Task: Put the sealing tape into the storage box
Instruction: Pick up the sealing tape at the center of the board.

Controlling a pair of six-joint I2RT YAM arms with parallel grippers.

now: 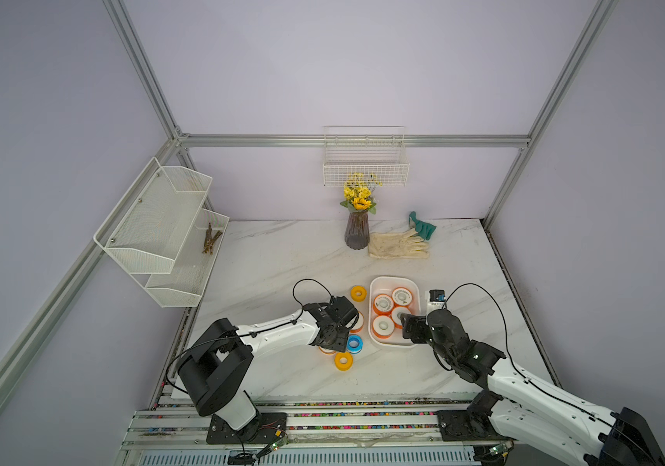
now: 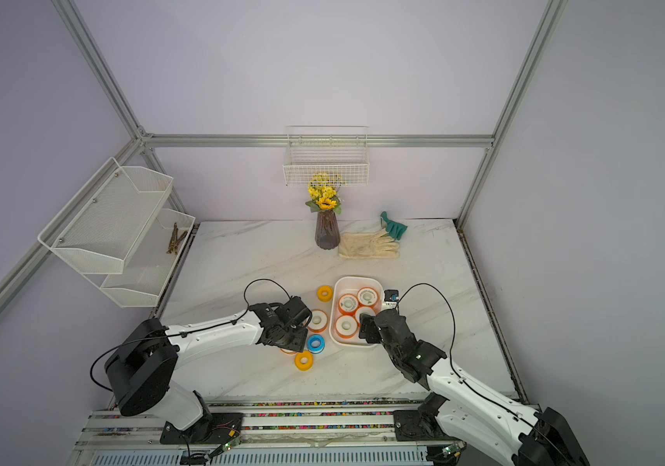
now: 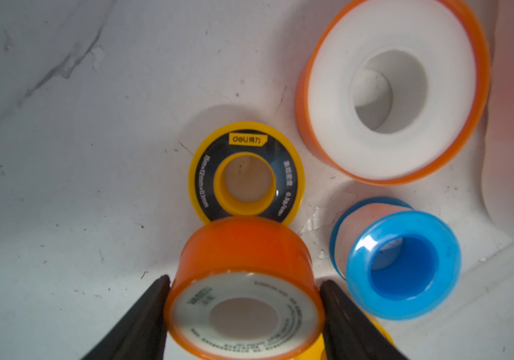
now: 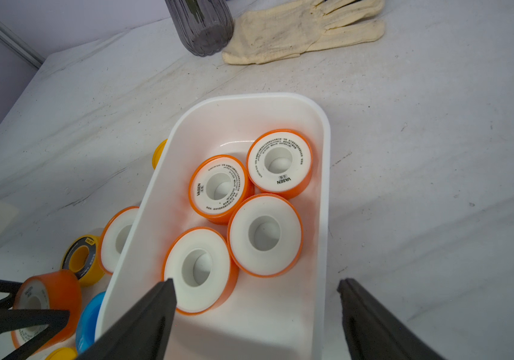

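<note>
**Left gripper (image 3: 244, 299) closing on an orange spool (image 3: 243, 249) of sealing tape, just outside the storage box (image 4: 249, 98); right gripper (image 4: 255, 283) spread wide, empty.**

That spool sat tilted beside the box's long wall. A black-yellow spool (image 3: 246, 180), a blue spool (image 3: 402, 265) and a larger orange spool (image 3: 393, 93) hemmed it in closely. One yellow spool (image 1: 358, 293) lay by the box's far corner, a second yellow spool (image 1: 343, 360) toward the robot. Four orange spools (image 4: 280, 218) filled the box's far half. Over its bare near end, the right gripper's jaws straddled the opposite wall. The right arm's own wrist camera was just beside that wall. The vase (image 1: 357, 238) and cream glove (image 1: 397, 244) lay side by side at the back, and the table (image 1: 262, 258) was open on its left stretch.
</note>
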